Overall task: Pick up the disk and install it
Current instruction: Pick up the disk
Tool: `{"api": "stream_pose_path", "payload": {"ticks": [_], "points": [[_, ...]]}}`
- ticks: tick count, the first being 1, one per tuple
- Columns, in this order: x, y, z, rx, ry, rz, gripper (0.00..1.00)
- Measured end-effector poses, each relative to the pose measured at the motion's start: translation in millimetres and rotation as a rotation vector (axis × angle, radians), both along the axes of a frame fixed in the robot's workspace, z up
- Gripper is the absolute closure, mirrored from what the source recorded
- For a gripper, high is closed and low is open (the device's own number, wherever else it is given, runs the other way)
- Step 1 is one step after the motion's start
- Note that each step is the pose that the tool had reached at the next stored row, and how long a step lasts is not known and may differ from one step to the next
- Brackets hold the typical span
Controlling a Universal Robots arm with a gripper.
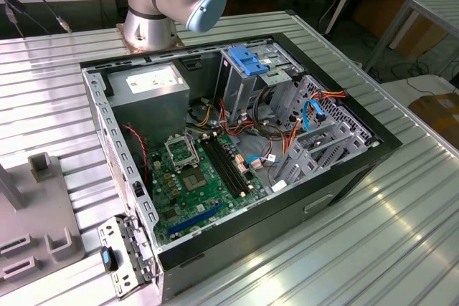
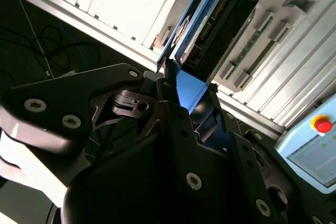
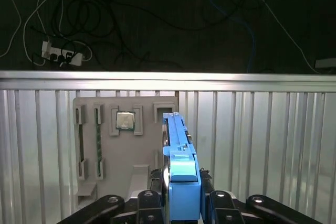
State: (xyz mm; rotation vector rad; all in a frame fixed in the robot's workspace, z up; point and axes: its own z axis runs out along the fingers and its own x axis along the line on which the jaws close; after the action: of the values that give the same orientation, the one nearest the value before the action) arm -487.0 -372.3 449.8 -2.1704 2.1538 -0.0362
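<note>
In both wrist views the disk (image 3: 179, 169) (image 2: 223, 17) stands on edge, a dark drive framed by bright blue side rails. My gripper (image 3: 181, 195) (image 2: 184, 85) is shut on its near end, one black finger pressed to each flat side. The disk points toward the grey parts holder (image 3: 126, 145) on the ribbed metal table. It does not rest in the holder but hangs well above the table. In the exterior view the open computer case (image 1: 107, 116) lies on its side, with the arm's base (image 1: 154, 23) behind it.
The holder carries a processor chip (image 3: 125, 120) and memory sticks (image 3: 98, 135). Inside the case a tall grey drive cage with a blue latch (image 1: 247, 62) stands at the back, beside the motherboard (image 1: 197, 177). A red button (image 2: 323, 125) sits on a box. Cables lie on the dark floor (image 3: 105, 19).
</note>
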Motion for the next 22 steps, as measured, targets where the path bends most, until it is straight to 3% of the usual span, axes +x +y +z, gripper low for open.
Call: {"api": "stream_pose_path", "payload": {"ticks": [2,5,7,9,12,13,15,16,19,22], "points": [[0.0,0.0,0.1,0.0000,-0.0002,0.000,0.64],[-0.3,0.1,11.6,-0.0023,-0.0020,0.000,0.64],[-0.7,0.0,14.1,-0.0320,-0.0099,0.001,0.64],[-0.9,-0.1,14.7,-0.0461,-0.0143,0.001,0.64],[-1.0,0.0,14.7,-0.0461,-0.0149,0.001,0.64],[-1.1,-0.1,14.6,-0.0453,-0.0183,0.000,0.64],[-1.1,-0.1,14.6,-0.0413,-0.0342,0.000,0.64],[-1.1,-0.2,14.5,-0.0408,-0.0369,0.000,0.64],[-1.0,-0.1,16.5,-0.0408,-0.0385,0.000,0.64],[-1.1,-0.1,22.9,-0.0408,-0.0387,0.000,0.64]]}}
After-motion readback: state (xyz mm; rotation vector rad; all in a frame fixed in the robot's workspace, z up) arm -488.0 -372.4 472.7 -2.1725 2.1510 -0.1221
